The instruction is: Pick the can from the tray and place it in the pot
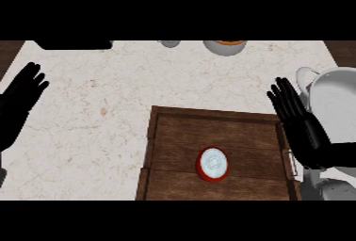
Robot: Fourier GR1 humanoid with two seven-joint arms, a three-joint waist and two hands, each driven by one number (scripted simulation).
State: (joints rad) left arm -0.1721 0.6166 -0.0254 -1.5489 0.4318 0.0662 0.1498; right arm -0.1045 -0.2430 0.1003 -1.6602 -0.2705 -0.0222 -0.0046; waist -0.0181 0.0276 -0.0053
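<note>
Can [213, 164] stands lower centre on the tray [173, 141]; right hand [300, 124] hovers flat-fingered and empty beside the pot [337, 108]. Probably light, rigid, slick: wrap its sides.

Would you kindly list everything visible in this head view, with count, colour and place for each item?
can: one, red with a white top, upright on the tray, near its middle.
tray: one, dark brown wood, lower centre of the counter.
pot: one, white-grey, at the right edge, partly hidden behind the right hand.
counter: one, pale marble.
bowl: one, pale with orange inside, top edge, cut off.
small grey item: one, top edge, too cut off to name.
black object: one, top left, cut off.
left hand: black, open, at the left edge.
right hand: black, open, between tray and pot.
</note>
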